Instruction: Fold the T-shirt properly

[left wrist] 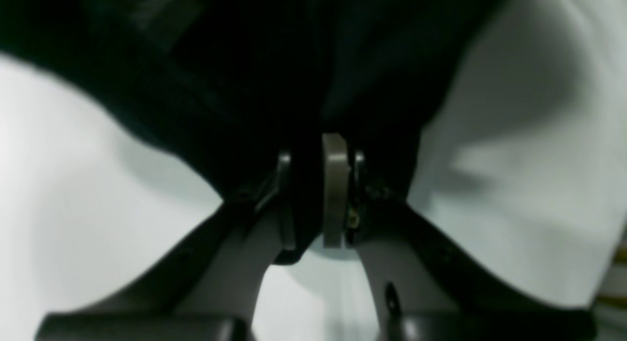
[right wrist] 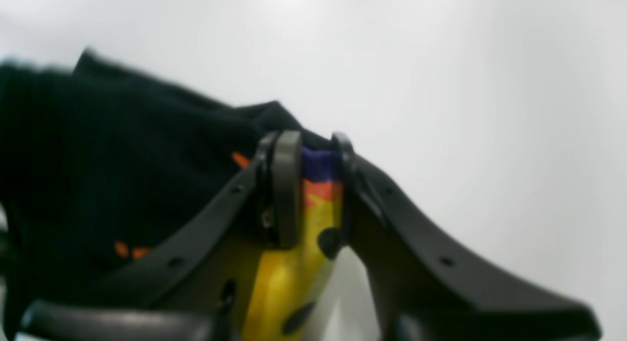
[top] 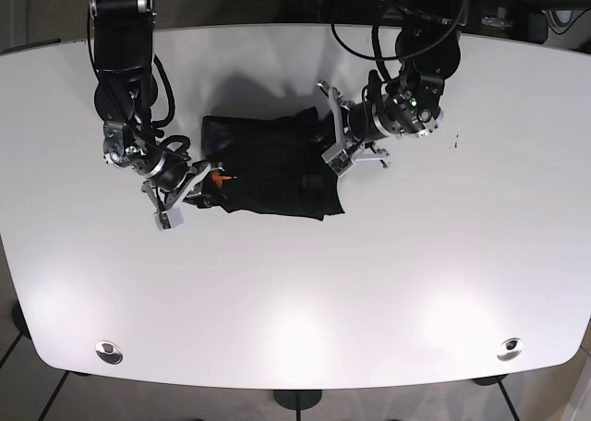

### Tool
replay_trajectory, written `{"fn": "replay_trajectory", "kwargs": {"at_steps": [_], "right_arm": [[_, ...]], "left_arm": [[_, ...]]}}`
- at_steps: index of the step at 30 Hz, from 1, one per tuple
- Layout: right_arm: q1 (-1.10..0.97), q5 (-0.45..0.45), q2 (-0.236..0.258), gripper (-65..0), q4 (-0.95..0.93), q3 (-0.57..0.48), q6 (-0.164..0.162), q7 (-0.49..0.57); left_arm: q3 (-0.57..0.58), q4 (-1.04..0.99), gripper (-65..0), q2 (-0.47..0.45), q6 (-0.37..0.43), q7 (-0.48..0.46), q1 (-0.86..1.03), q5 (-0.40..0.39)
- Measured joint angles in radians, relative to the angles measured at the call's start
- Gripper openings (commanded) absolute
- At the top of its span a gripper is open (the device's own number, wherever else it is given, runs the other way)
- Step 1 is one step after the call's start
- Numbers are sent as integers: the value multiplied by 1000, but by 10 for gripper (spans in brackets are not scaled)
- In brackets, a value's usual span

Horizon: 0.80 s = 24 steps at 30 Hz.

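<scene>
The black T-shirt (top: pixel 268 165) is pinched by both the left gripper (left wrist: pixel 316 184) and right gripper (right wrist: pixel 308 184); the held edges are best carried across together, evenly.

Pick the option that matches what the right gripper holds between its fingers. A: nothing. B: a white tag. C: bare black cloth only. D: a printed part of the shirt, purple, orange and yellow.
D: in the right wrist view the right gripper is clamped on the T-shirt where its purple, orange and yellow print shows between the fingers.

text: none legible | labels: none | T-shirt (top: pixel 268 167) print: colours only, unreadable
</scene>
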Motion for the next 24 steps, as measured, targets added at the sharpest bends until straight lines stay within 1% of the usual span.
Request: {"fn": "replay_trajectory", "kwargs": {"at_steps": [1,2,3,9,11,12,14,16,17,20,21,24], "right_arm": [[-5,8,10,-549,0,1,1,0],[-6,7,20,-549,0,4,6,-2],[-11,7,21,-549,3,4,6,-1],[-133,-3,27,-549,156,2,3,-7],[-165,-4,24,-549,190,-3,3,-13],[-182,-4,16,-549,206,-3,3,-13],[-203,-5,-5,-549,222,-2,-10,-13],[-226,-8,-20,-549,245,-12,-10,-13],[-236,-8,-22,-549,257,-43,-13,-12],[-247,-9,-27,-549,290,-147,-12,-15],[-249,-10,-35,-549,299,-170,-12,-25],[-260,-12,-36,-549,324,-244,-16,-25]], "left_arm": [[2,-35,-587,-6,-1,-15,-24,-10],[3,-77,-587,-21,-16,-24,-56,-36],[3,-99,-587,-29,-17,-34,-75,-41],[-22,-269,-587,-51,-18,-31,-251,-29],[-25,-319,-587,-53,-14,-33,-303,-11],[-25,-344,-587,-53,-11,-35,-330,3],[-25,-386,-586,-52,-11,-44,-365,8],[-23,-410,-578,-50,-4,-31,-402,21],[-23,-411,-547,-51,2,-27,-416,35],[-23,-410,-408,-56,12,-27,-432,39],[-24,-397,-385,-56,12,-24,-430,39],[-29,-304,-371,-61,15,-10,-417,45]]}}
